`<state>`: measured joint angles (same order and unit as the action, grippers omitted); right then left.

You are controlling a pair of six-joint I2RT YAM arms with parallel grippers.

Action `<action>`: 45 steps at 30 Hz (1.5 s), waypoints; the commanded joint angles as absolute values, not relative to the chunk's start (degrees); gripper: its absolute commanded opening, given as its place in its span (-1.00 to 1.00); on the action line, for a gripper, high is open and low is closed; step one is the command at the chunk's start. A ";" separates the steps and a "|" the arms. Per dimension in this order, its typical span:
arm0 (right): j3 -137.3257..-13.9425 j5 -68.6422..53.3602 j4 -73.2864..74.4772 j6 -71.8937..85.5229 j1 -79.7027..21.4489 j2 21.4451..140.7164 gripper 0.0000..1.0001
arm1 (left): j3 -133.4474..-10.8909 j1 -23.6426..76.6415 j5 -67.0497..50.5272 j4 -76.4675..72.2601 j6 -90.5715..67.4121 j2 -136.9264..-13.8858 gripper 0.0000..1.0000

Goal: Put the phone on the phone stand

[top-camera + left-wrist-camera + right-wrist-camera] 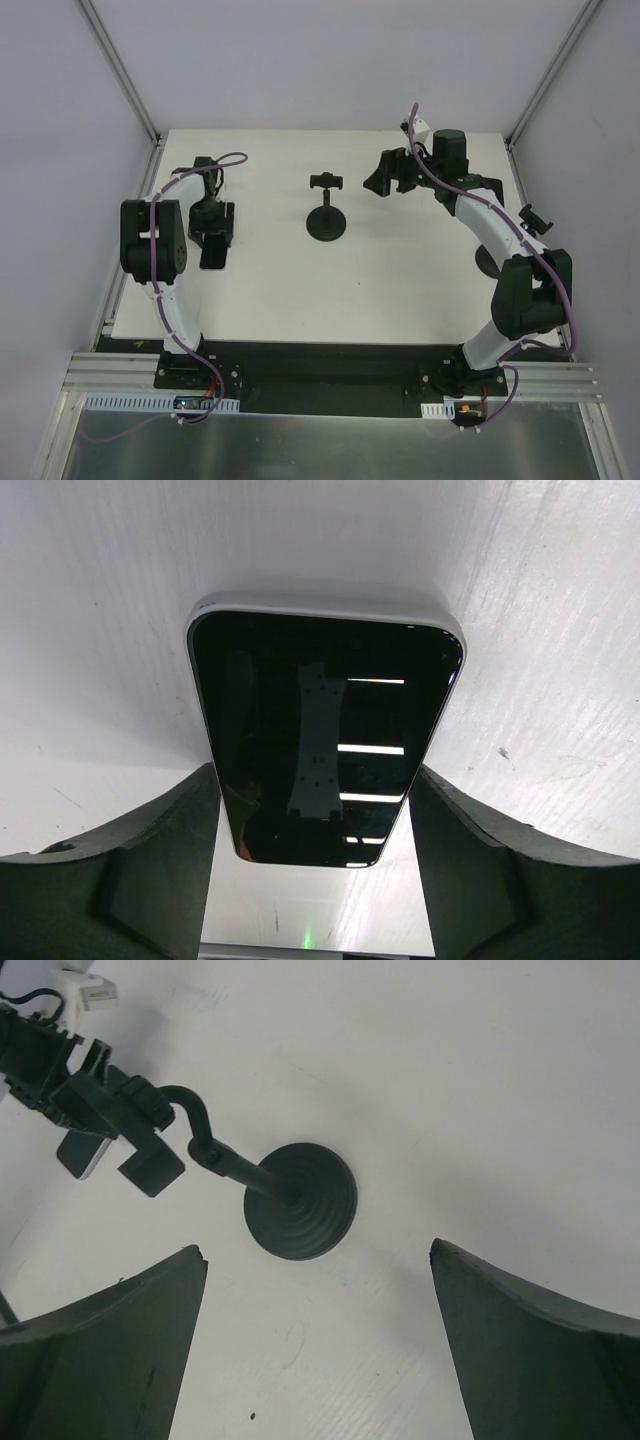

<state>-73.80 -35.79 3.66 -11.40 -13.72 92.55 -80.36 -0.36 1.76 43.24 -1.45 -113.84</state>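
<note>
The phone (213, 252) lies flat on the white table at the left, black screen up, with a silver rim. In the left wrist view the phone (320, 730) runs away from the camera. My left gripper (315, 780) straddles its middle, one black finger (170, 860) along each long edge with hardly any gap. The left gripper (212, 228) hangs straight over it. The black phone stand (326, 212) stands upright mid-table on a round base (300, 1200). My right gripper (318, 1248) hovers wide open above the table beside that base, to its right (385, 180), holding nothing.
A dark round object (488, 264) sits partly hidden behind the right arm, with a small black clip (535, 218) near the table's right edge. Grey walls and slanted metal posts (125, 80) enclose the table on three sides.
</note>
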 commanded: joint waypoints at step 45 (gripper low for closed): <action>-91.67 -12.57 -13.80 -4.66 -55.90 106.08 0.49 | -50.37 -5.80 -26.10 -1.56 -31.90 -53.61 -1.00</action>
